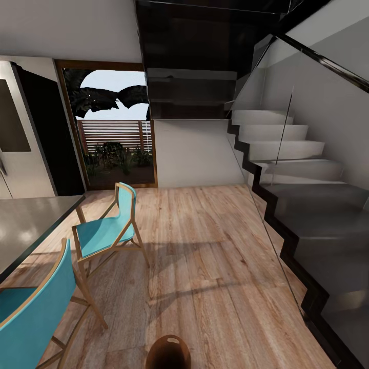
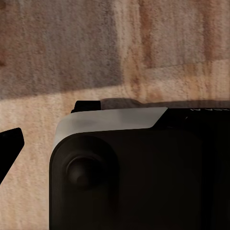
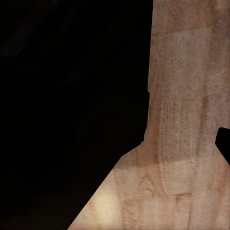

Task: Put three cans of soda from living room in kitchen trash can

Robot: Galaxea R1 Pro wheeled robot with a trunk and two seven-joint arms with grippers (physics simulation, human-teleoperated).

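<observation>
The head camera looked across a light wood floor [image 1: 215,266] toward a white staircase [image 1: 287,148] with a dark edge and a glass balustrade on the right. At the far wall, a wood-framed glass door [image 1: 115,128] opened onto a garden with a slatted fence. On the left stood a stainless-steel fridge [image 1: 20,138], and in front of it a grey table top [image 1: 25,225] with two turquoise chairs, one nearer the door [image 1: 107,230] and one close to the camera [image 1: 31,307]. The tash can [image 1: 168,352] sat on the floor at the lower edge of the head view, its brown rim and slot handle facing the camera. The left wrist view showed a dark, grey-topped part of the robot [image 2: 129,167] above the planks, with a black tip at one edge; the right wrist view showed a black mass against the floor. Whether either pincer was open, closed or holding anything could not be told.
</observation>
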